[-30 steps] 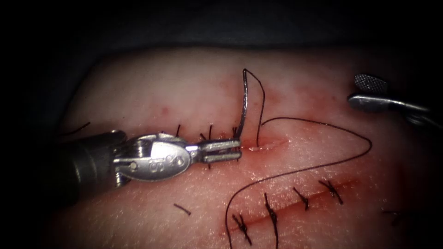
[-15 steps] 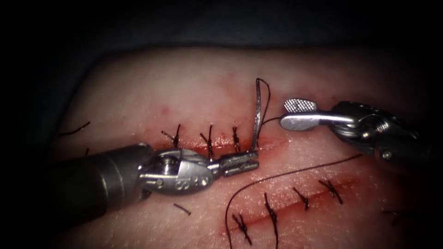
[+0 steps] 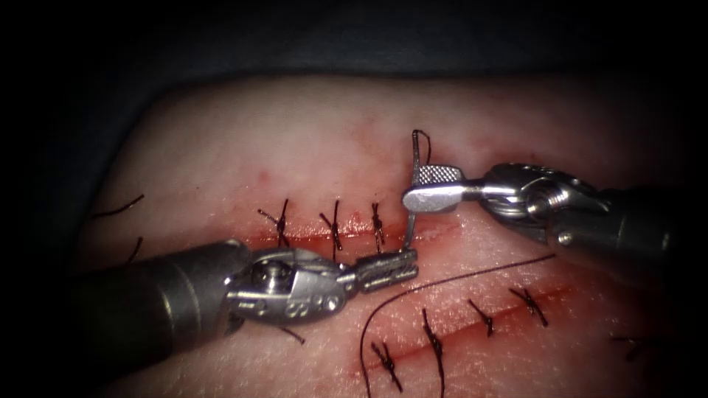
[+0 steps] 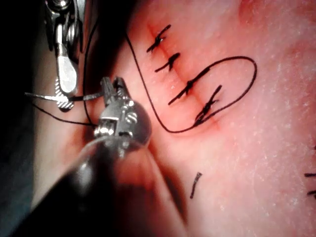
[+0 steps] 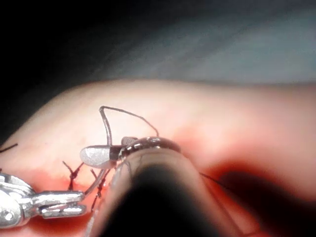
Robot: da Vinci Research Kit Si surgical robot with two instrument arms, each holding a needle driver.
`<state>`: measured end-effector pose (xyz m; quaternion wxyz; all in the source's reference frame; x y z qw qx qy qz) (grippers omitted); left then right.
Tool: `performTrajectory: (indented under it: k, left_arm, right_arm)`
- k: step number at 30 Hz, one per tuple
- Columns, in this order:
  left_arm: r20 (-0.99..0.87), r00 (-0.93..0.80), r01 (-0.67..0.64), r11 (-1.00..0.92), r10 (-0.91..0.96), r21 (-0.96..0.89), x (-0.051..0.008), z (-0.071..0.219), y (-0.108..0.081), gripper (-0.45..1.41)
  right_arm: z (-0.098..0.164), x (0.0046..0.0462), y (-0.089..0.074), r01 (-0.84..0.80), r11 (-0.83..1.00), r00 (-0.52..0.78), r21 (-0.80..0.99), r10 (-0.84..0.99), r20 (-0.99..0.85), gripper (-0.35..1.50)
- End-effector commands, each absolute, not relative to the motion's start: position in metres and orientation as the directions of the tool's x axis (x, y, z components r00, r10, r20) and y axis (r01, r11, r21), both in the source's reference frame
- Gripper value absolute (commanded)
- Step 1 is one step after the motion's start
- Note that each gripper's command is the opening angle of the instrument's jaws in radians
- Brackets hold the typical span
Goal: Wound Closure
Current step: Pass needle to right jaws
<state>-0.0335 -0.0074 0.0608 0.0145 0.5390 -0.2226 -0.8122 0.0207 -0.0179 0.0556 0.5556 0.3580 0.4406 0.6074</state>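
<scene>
- Left tool (image 3: 389,269), jaws closed, grips the needle (image 3: 410,221) near its lower end, beside the cut (image 3: 310,239).
- Right tool (image 3: 431,188) straddles the needle's upper part, jaws seemingly still apart.
- Thread (image 3: 472,276) trails over the tissue (image 3: 295,147).

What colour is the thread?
Black, or very dark; the thread shows best in the endoscope view, lying across the pale tissue.

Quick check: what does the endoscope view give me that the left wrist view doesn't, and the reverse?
Endoscope view: three stitches on the upper cut, left of the needle.

Left wrist view: the thread curving in a loop round stitches of the second cut.

Both: the left tool, fingers shut on the needle near its lower end. The needle stands above the cut, seemingly out of the tissue. The right tool is at the needle's mid-curve, grip unclear.
</scene>
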Motion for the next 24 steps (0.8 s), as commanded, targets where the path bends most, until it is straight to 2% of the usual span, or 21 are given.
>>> performTrajectory:
  k: [1,12,17,19,20,21,24]
  left_arm:
    - [-0.87,-0.415,-0.217,-0.9,-0.266,0.379,-0.0342,0.0609,-0.0068,-0.45]
    - [-0.869,-0.416,-0.218,-0.899,-0.268,0.381,-0.0345,0.061,-0.007,-0.45]
    - [-0.869,-0.416,-0.218,-0.898,-0.268,0.382,-0.0346,0.061,-0.007,-0.45]
    - [-0.869,-0.417,-0.218,-0.898,-0.268,0.382,-0.0346,0.061,-0.007,-0.45]
    - [-0.869,-0.417,-0.218,-0.898,-0.268,0.382,-0.0346,0.061,-0.007,-0.45]
    - [-0.869,-0.417,-0.218,-0.898,-0.268,0.382,-0.0346,0.061,-0.007,-0.45]
    - [-0.868,-0.417,-0.218,-0.898,-0.268,0.382,-0.0347,0.061,-0.007,-0.45]
  right_arm:
    - [0.0559,0.022,-0.0171,-0.358,0.008,-0.126,0.934,0.99,-0.057,1.33]
    - [0.0563,0.0227,-0.0169,-0.369,0.004,-0.131,0.929,0.99,-0.056,1.26]
    - [0.0563,0.0229,-0.0169,-0.382,0.001,-0.132,0.924,0.99,-0.056,1.1]
    - [0.0564,0.023,-0.0169,-0.404,-0.004,-0.133,0.915,0.99,-0.055,0.71]
    - [0.0564,0.0229,-0.017,-0.42,-0.007,-0.138,0.908,0.989,-0.056,0.09]
    - [0.0565,0.0229,-0.017,-0.439,-0.011,-0.143,0.898,0.988,-0.058,-0.35]
    - [0.0567,0.0228,-0.017,-0.473,0.005,-0.135,0.881,0.988,-0.078,-0.35]
